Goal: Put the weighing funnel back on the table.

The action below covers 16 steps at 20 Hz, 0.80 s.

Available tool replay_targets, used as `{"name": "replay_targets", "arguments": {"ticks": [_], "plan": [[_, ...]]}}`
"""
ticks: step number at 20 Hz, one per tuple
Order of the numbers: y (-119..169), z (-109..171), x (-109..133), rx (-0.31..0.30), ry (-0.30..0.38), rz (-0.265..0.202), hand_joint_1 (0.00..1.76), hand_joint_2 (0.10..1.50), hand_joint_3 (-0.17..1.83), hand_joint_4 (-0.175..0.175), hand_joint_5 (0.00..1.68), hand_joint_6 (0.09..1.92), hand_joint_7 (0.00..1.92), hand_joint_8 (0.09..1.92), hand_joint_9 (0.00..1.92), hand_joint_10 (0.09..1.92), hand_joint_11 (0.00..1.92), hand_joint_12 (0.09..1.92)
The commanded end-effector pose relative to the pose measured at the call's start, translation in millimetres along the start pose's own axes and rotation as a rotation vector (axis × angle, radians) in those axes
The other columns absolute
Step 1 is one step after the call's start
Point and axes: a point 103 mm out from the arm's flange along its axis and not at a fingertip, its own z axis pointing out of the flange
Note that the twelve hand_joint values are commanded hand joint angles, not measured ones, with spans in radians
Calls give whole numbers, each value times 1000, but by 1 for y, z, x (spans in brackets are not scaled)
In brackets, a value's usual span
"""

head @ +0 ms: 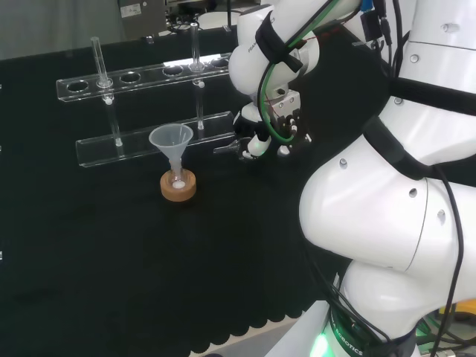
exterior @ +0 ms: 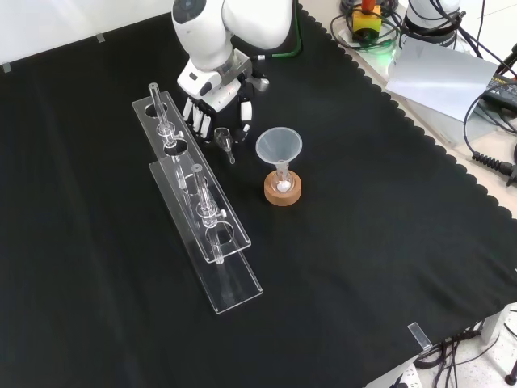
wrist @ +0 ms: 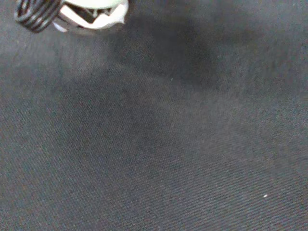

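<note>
From the head view, the hand (head: 259, 140) hangs low over the bench (head: 111, 260), just right of the near rail of a clear tube rack (head: 149, 145). A thin clear piece, which I take for the weighing funnel (head: 225, 149), juts left from its fingers towards that rail. It looks just clear of the cloth, though I cannot tell whether it touches. Further left and nearer stands the funnel (head: 172, 140), its stem in a small flask on a cork ring (head: 178, 187), apart from the hand.

From the front view, the hand (exterior: 212, 105) comes down at the top, fingers (exterior: 198, 121) pointing at the cloth and only slightly bent. The weighing funnel (exterior: 224, 139) sits at their tips, between a finger and the thumb, and looks pinched there. Its stem slants down towards the gap between the rack (exterior: 206, 218) and the funnel (exterior: 279, 145), touching neither.

From the wrist view, a white part of the hand (wrist: 91, 14) is seen against bare black cloth (wrist: 168, 144), which looks close.

The step in hand looks like the set-down. It would go best with the hand eased lower until the piece rests on the cloth, since clear ware like this could roll or chip if dropped. The pinch could then be opened slowly, the stem kept off the rack rail, and the hand lifted straight up so nothing drags along.
</note>
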Motion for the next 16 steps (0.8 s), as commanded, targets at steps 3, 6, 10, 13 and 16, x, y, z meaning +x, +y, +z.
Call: {"name": "replay_targets", "arguments": {"ticks": [3, 6, 10, 13, 16], "plan": [[2, 7, -2, -11, 19, -13, 1078, 736, 723, 101, 1050, 1084, 775, 726, 1073, 495, 679, 1184], [2, 8, -1, -5, 16, -14, 1079, 737, 721, 99, 1049, 1084, 776, 727, 1073, 495, 682, 1182], [2, 9, 1, 4, 17, -18, 1078, 755, 694, 87, 1041, 1086, 770, 733, 1069, 495, 686, 1174], [1, 9, 0, 13, 15, -19, 1064, 842, 533, 95, 1015, 1061, 731, 739, 1045, 504, 666, 1186], [-1, 9, -1, 19, 2, -21, 1032, 988, 275, 120, 961, 1072, 674, 756, 990, 529, 629, 1214]]}}
